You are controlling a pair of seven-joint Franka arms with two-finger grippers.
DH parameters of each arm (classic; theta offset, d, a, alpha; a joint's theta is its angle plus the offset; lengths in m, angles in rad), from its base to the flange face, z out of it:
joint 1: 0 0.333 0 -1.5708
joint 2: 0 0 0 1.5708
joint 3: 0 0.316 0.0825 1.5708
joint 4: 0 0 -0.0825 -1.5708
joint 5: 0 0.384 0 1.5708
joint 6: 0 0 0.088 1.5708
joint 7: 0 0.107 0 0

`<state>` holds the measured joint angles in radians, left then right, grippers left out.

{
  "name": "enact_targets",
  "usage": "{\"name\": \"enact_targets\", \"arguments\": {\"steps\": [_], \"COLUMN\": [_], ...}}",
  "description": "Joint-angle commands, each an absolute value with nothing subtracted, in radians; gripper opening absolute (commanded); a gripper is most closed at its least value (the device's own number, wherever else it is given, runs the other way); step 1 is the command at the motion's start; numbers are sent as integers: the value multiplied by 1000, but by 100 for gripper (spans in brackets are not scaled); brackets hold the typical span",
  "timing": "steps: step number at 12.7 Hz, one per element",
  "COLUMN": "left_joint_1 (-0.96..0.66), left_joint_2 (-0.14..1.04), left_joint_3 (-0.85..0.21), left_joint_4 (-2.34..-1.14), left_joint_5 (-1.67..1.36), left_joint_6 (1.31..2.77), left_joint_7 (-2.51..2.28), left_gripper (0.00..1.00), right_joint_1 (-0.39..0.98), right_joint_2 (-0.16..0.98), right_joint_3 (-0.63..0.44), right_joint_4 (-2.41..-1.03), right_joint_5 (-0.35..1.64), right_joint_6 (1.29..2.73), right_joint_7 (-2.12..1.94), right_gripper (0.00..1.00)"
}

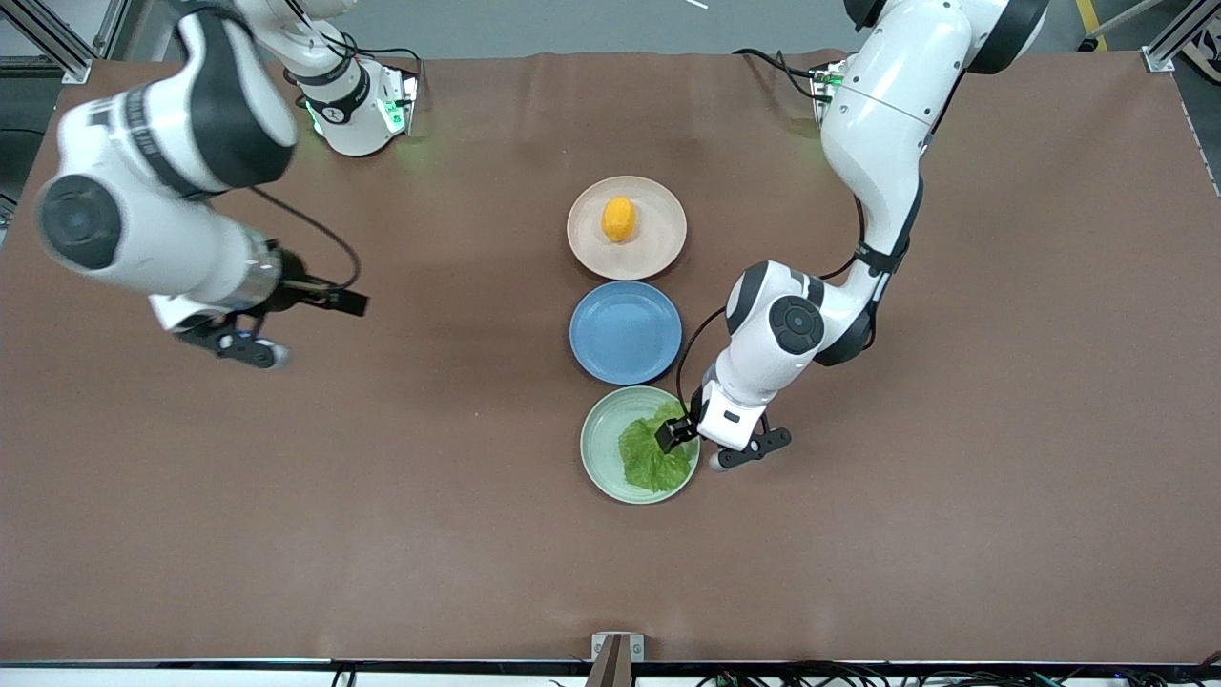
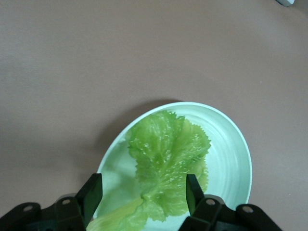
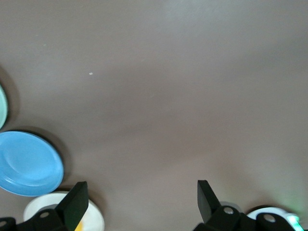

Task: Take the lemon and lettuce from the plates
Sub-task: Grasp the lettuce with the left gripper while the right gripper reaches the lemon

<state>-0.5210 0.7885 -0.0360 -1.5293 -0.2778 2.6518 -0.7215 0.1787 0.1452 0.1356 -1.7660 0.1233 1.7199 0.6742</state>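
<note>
The lemon (image 1: 619, 219) lies on the beige-pink plate (image 1: 658, 250), the plate nearest the robots' bases. The lettuce (image 1: 651, 458) lies on the mint green plate (image 1: 599, 448), the plate nearest the front camera. My left gripper (image 1: 675, 434) is low over the mint plate. In the left wrist view it (image 2: 143, 195) is open, with its fingers on either side of the lettuce (image 2: 168, 154) near its pale stem, above the plate (image 2: 236, 159). My right gripper (image 1: 339, 301) is open and empty over bare table toward the right arm's end, and shows so in the right wrist view (image 3: 139, 199).
A blue plate (image 1: 626, 332) sits between the beige-pink and mint plates, in one row. It also shows in the right wrist view (image 3: 26, 163). The brown table (image 1: 954, 477) stretches wide on both sides of the plates.
</note>
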Motion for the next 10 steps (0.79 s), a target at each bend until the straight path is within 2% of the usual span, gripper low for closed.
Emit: {"name": "enact_targets", "arguments": {"steps": [1, 5, 7, 10], "left_joint_1": [-537, -549, -551, -551], "left_joint_2": [819, 821, 822, 833], "left_joint_3": [-35, -35, -35, -35], "left_joint_4": [-1503, -1512, -1514, -1514], "left_joint_5": [-296, -293, -293, -287], "left_joint_6": [2695, 2697, 2697, 2697], "left_joint_7": [-735, -722, -723, -724], "left_gripper": [75, 73, 72, 69], "right_joint_1": [340, 634, 742, 825], "right_joint_2": [67, 103, 170, 271], "right_joint_3": [143, 143, 141, 141], "right_joint_4": [-1960, -2139, -2155, -2154], "right_joint_5": [135, 133, 123, 114], "right_joint_6": [1888, 2199, 2307, 2465], "right_joint_7": [941, 1302, 1356, 1356], "right_gripper": [100, 100, 100, 100]}}
